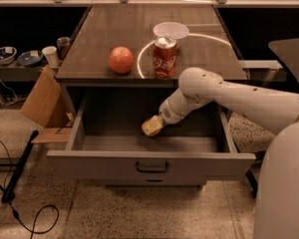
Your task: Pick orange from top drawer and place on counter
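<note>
The top drawer (150, 162) is pulled out below the counter (139, 29). My gripper (152, 126) is down inside the drawer, near its middle and close to the floor, at the end of the white arm reaching in from the right. A small orange-tinted patch (145, 128) shows at the gripper's tip. I cannot tell whether this is the orange. No other orange shows on the visible drawer floor.
On the counter stand a larger reddish-orange fruit (121, 59), a red soda can (165, 57) and a white bowl (171, 30) behind it. A cardboard box (45, 106) and a black cable lie on the floor to the left. Cups and bowls sit on a low shelf at the far left.
</note>
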